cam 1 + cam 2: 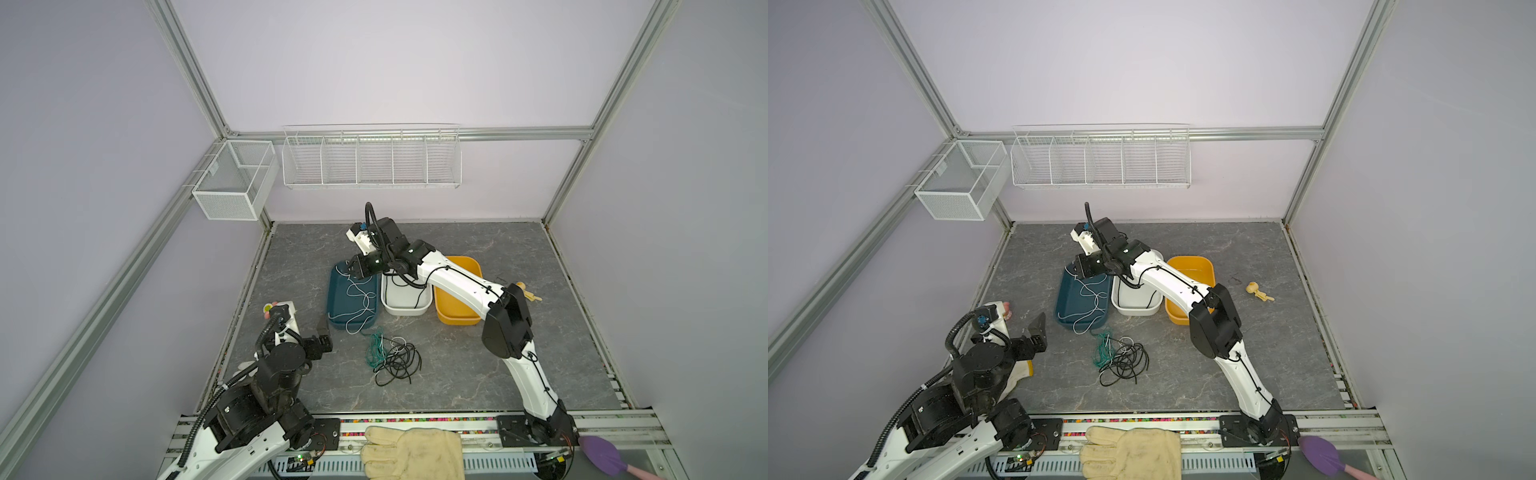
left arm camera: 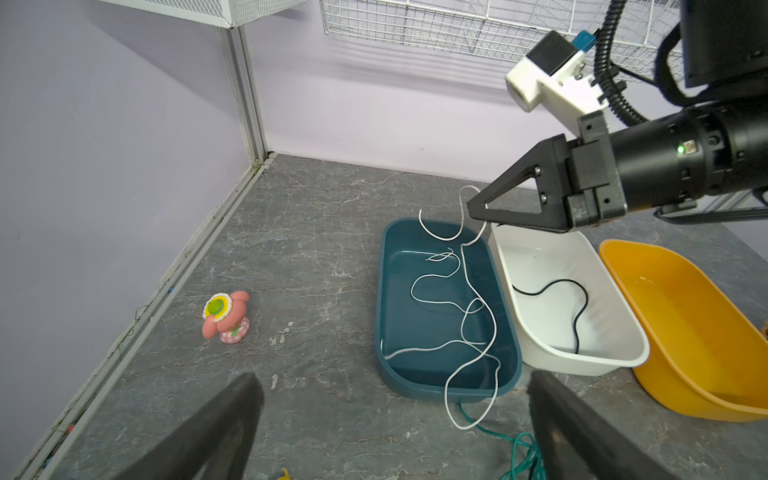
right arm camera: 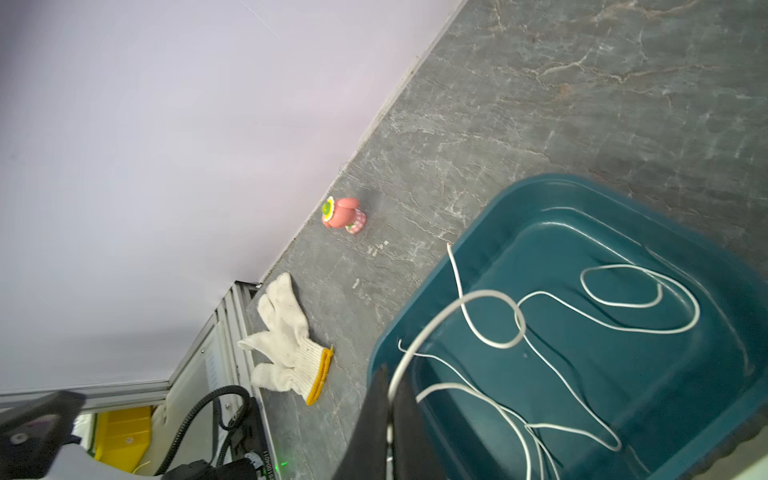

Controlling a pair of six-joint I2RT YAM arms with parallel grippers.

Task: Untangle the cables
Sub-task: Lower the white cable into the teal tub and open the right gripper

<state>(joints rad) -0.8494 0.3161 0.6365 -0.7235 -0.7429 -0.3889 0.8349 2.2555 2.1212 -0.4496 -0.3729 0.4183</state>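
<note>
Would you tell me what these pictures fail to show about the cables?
- Both top views: how teal cable and black cables interlock; too thin.
- Both top views: black cable in white tub, partly under right arm.
- Right wrist: right gripper covers its own pinch on white cable.

Two cables in leftmost tray, cable tangle on table before it.

3 tubs, 12 o'clock side of table: teal tub, white tub, orange tub
Cables: 2 white cables in teal, 1 black cable in white; tangle at 6 o'clock from tubs = 1 green cable + a white strand + black strands, number unclear
2 gloves: leather glove at 6, knit glove at 8
2 toys: pink toy at 9, wooden figure at 3
2 wall baskets: mesh basket at 10, wire rack at 12
1 purple tool at 5
</note>
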